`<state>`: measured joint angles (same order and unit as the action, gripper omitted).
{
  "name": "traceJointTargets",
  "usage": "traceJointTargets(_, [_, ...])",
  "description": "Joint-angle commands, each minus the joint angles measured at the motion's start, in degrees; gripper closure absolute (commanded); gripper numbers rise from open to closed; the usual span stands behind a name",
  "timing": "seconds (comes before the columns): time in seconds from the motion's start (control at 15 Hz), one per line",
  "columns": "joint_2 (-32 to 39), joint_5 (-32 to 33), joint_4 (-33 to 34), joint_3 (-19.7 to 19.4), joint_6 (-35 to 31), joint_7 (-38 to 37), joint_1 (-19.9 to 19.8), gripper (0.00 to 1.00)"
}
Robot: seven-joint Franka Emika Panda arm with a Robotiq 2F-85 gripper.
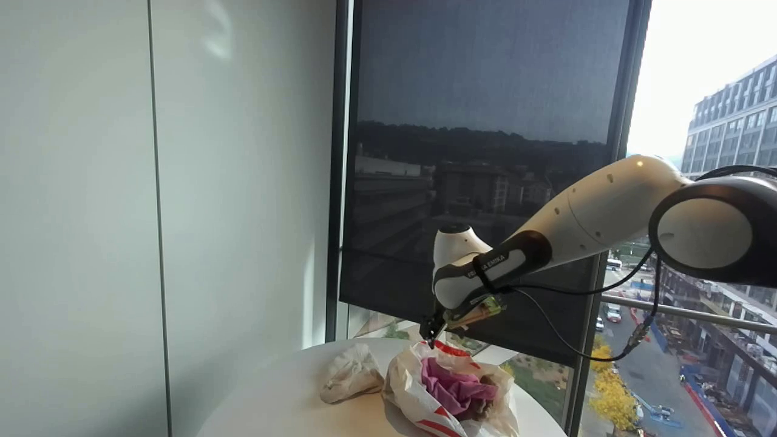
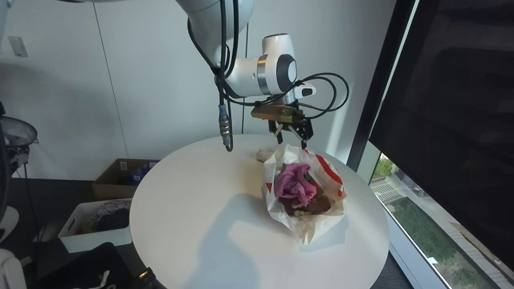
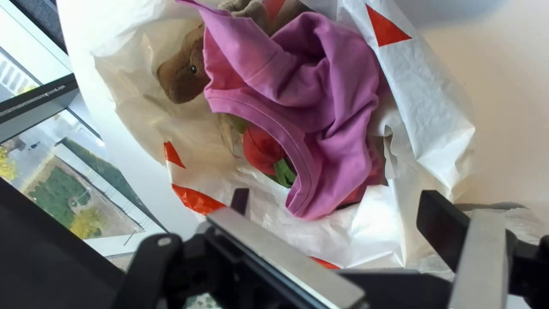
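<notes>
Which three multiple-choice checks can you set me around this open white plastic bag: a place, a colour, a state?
1. Where is the crumpled pinkish-purple cloth?
A) On the floor
B) In the white plastic bag
C) On the windowsill

2. What colour are the bag's printed marks?
A) Red
B) Blue
C) Green

3. How is the black two-finger gripper?
A) Shut on the cloth
B) Shut, empty
C) Open

1 B: the bag's walls surround it.
2 A: all three views show it.
3 C: its fingers stand apart.

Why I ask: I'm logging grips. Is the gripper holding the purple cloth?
No, the gripper stands open, the purple cloth lying in the bag.
</notes>
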<state>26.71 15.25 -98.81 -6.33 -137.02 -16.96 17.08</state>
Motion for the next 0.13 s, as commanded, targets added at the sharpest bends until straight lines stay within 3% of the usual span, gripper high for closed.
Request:
traceJointTargets(0.0, [-7.0, 1.1, -4.4, 1.8, 6.5, -2.3, -0.7, 0.01])
traceJointTargets(0.07, [-8.0, 0.8, -4.9, 2.4, 7.5, -2.6, -1.1, 0.00])
